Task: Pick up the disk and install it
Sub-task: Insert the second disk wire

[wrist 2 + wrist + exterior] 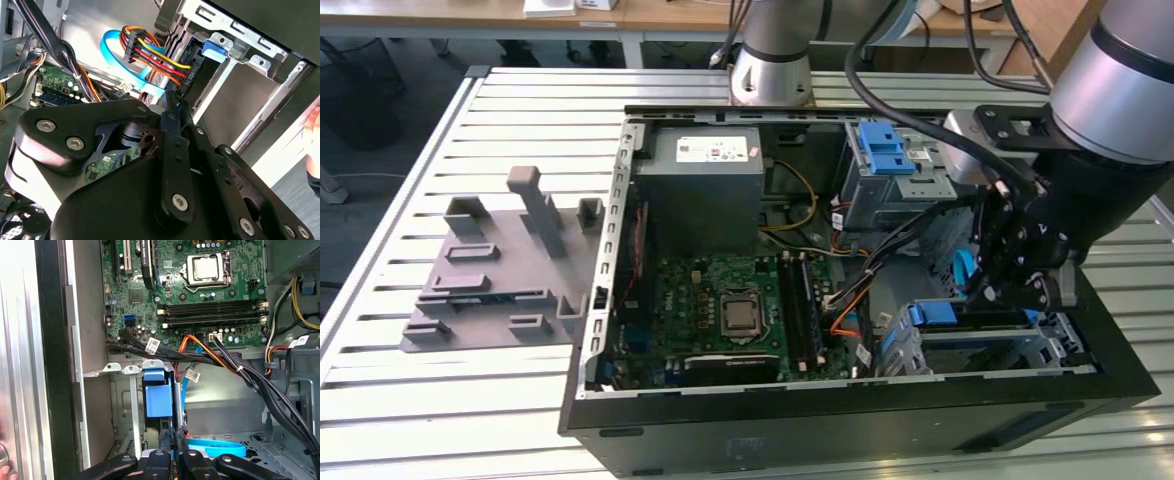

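An open computer case (pixel 607 300) lies on a slatted metal table (pixel 520 100); in the exterior view the arm (pixel 1121 80) comes in from 2 o'clock and dips its gripper (pixel 998 295) into the case at 3 o'clock of the green circuit board (pixel 734 310). The jaws are narrow, tips drawn almost together, as both wrist views show; they lie against a thin grey upright edge beside the blue plastic, and whether they pinch it I cannot tell.

The disk (pixel 159 392) sits in the drive cage (pixel 1047 350) at 4 o'clock of the circuit board, its blue bracket showing at the cage's mouth; the gripper (pixel 176 434) is just beside that bracket, touching or nearly so. In the second wrist view the gripper (pixel 171 102) points at the cage, where a plug with red, yellow and orange wires (pixel 165 62) and a flat blue cable (pixel 117 52) meet the disk (pixel 215 50).

In the exterior view a grey power box (pixel 707 165) lies at 12 o'clock of the circuit board; a second cage with a blue latch (pixel 887 150) lies at 1 o'clock; a grey plastic stand (pixel 500 270) rests on the table at 9 o'clock of the case. A person's hand (pixel 314 127) shows outside the case wall.
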Controlling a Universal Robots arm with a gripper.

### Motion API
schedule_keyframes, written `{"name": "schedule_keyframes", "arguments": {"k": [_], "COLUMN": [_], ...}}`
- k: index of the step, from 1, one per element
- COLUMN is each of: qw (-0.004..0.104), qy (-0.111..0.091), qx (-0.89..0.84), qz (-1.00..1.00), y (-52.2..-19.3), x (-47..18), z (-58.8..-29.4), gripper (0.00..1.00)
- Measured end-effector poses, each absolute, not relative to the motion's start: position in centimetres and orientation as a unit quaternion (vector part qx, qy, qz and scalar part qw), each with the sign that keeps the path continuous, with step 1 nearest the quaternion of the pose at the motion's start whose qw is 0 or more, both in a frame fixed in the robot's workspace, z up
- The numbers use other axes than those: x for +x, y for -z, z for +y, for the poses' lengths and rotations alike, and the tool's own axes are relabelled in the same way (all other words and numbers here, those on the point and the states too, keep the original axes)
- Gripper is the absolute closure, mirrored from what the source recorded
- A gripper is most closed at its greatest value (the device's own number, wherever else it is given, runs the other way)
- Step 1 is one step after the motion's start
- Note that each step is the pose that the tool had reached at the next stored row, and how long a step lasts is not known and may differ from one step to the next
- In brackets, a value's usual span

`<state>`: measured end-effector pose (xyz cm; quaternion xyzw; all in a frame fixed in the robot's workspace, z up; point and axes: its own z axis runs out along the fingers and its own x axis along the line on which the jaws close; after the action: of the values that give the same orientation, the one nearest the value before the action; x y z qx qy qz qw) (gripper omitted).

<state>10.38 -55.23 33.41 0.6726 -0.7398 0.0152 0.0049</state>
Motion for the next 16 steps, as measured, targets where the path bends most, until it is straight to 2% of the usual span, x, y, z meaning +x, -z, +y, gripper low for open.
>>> {"name": "schedule_keyframes", "arguments": {"k": [16], "qw": [0.005], "qy": [-0.015], "qx": [0.673], "qz": [-0.74], "y": [-32.93], "x": [10.52], "z": [-55.35], "gripper": [0.84]}}
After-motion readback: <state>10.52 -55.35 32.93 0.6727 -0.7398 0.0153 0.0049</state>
